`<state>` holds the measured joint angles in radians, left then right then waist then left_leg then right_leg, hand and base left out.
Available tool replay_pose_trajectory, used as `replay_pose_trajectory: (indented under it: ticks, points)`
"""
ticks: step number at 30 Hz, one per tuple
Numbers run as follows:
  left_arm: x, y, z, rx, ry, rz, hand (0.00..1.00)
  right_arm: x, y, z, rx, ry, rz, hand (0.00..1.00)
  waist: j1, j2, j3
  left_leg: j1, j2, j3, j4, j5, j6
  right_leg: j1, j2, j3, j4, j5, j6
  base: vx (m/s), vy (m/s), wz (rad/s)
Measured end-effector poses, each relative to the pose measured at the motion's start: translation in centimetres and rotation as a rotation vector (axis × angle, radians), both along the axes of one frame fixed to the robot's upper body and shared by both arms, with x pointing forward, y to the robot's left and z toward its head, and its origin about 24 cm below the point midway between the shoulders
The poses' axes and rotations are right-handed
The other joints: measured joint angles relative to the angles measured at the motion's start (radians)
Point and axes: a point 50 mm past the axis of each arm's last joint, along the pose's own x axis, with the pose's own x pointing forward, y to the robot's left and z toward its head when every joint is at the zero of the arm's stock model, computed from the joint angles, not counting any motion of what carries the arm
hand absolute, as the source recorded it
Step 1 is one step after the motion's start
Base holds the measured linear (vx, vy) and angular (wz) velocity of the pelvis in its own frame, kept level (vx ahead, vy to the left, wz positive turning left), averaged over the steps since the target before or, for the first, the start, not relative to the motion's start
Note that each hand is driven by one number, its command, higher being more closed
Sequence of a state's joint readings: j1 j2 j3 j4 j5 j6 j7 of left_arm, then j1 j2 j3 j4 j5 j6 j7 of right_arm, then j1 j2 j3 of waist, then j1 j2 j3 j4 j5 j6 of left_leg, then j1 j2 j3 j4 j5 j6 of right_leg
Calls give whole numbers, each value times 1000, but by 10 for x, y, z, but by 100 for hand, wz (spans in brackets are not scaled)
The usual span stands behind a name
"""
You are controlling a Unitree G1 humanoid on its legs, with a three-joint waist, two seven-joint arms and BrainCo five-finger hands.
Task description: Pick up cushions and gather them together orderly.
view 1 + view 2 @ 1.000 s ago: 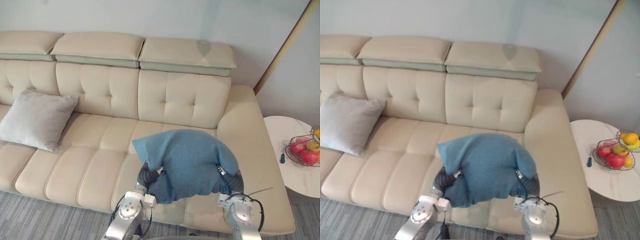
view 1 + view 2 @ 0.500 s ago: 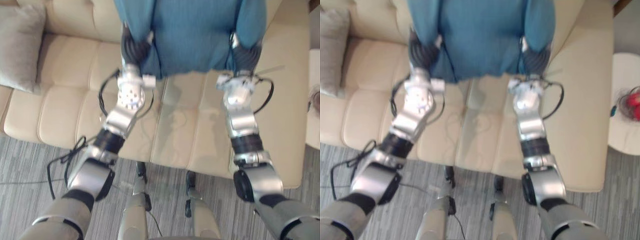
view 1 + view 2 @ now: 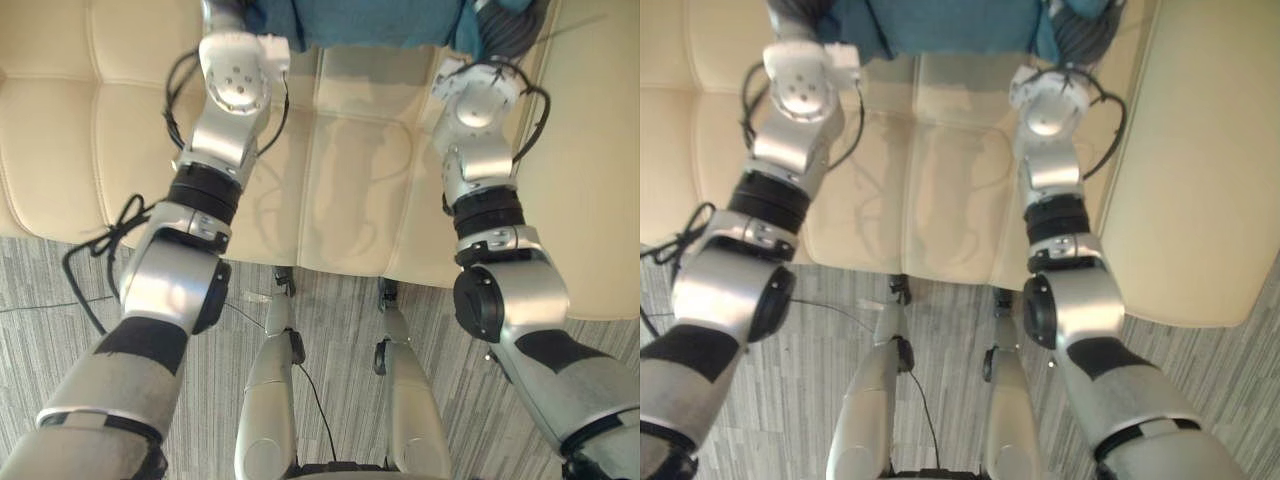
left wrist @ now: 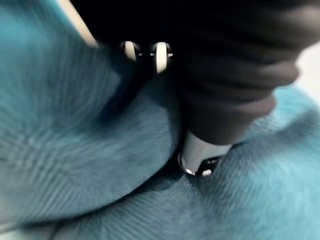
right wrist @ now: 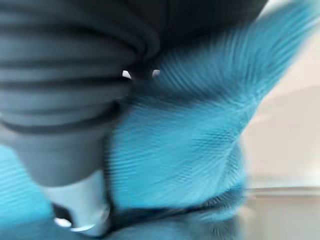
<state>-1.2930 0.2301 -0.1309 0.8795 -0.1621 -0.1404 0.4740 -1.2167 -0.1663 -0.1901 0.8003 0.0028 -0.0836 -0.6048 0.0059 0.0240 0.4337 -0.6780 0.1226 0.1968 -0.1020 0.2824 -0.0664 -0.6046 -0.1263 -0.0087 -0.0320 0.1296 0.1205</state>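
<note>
- Left eye view: a teal-blue cushion [image 3: 370, 18] of finely ribbed cloth shows along the top edge of the frame, over the seat of a cream sofa [image 3: 350, 170].
- The cushion sits between the two arms, with the left hand [image 4: 235, 80] at its left side and the right hand [image 5: 60, 115] at its right, both sunk into folds of bunched fabric.
- Whether either hand grips the cloth or not cannot be told.

No readable text, label, number or sign anywhere.
</note>
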Motion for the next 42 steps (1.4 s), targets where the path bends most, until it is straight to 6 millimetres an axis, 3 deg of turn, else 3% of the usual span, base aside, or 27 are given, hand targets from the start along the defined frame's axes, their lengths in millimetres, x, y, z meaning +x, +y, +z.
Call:
replay_pose_trajectory:
  ticks: [3, 7, 11, 14, 18, 22, 25, 27, 28, 32, 36, 42]
  points:
    - [3, -8, -48, -34, 122, -45, 0, 2, 8, -44, -16, 112, 57, 0, 5, 0, 0, 1, 17, 2, 0, 6, -9, -21, 14, 3, 41, -2, -1, 14, 15, -9]
    - [-1, -8, -73, -52, 161, -63, 0, -3, 17, -99, -33, 247, 116, 0, 11, 0, 0, 23, 27, 3, 0, 5, -12, -29, 19, 7, 105, -44, -9, -8, 10, 0]
    - [-5, 0, -91, -55, 193, -57, 0, -15, 13, -115, -40, 236, 133, 0, 33, -1, 0, 30, 37, 10, 0, -14, -36, -56, 24, 15, 168, -74, -13, -27, 20, -3]
    - [-9, 10, -107, -87, 219, -50, 0, -25, 6, -116, -42, 190, 127, 0, 36, -1, -1, 41, 37, 10, 0, -11, -37, -58, 24, 16, 192, -78, -10, -12, 8, 0]
    - [-15, 24, -105, -89, 179, -29, 0, -42, -9, -118, -52, 131, 104, 0, 38, -2, -1, 73, 36, 12, 0, 1, -23, -34, 23, 16, 209, -83, -9, 0, 0, 0]
    - [-30, 37, -121, -132, 157, -30, 0, -68, -29, -143, -59, 135, 115, 0, 39, -5, -7, 152, 35, 11, 0, -7, -27, 43, 21, 9, 222, -111, -10, 21, -51, 8]
    - [-49, 45, -166, -145, 245, -37, 0, -92, -44, -178, -20, 207, 129, 0, 43, -19, -37, 205, 35, 9, 0, -29, -31, 89, 20, -2, 243, -140, -14, 35, -70, 9]
    - [-71, 46, -212, -184, 366, -58, 0, -116, -55, -211, 6, 307, 130, 0, 43, -24, -50, 265, 32, 0, 0, -37, -31, 154, 18, -14, 247, -161, -16, 73, -68, 18]
    - [-79, 45, -225, -202, 404, -64, 0, -123, -57, -221, 22, 336, 132, 0, 43, -26, -61, 279, 29, -1, 0, -41, -31, 171, 17, -15, 247, -168, -15, 85, -53, 17]
    - [-140, 46, -309, -304, 675, -68, 0, -171, -57, -283, 132, 547, 149, 0, 45, -43, -168, 378, 23, -3, 0, -85, -36, 275, 9, -30, 240, -208, -19, 134, -37, 8]
    - [-196, 48, -374, -364, 957, -52, 0, -217, -49, -348, 284, 809, 155, 0, 50, -50, -285, 467, 20, -2, 0, -106, -48, 378, 7, -41, 215, -232, -22, 135, -28, 5]
    - [-253, 59, -427, -381, 1264, 24, 0, -259, -36, -400, 395, 1084, 188, 0, 49, -49, -360, 548, 19, 1, -1, -131, -57, 475, 7, -43, 153, -232, -21, 38, -7, -1]
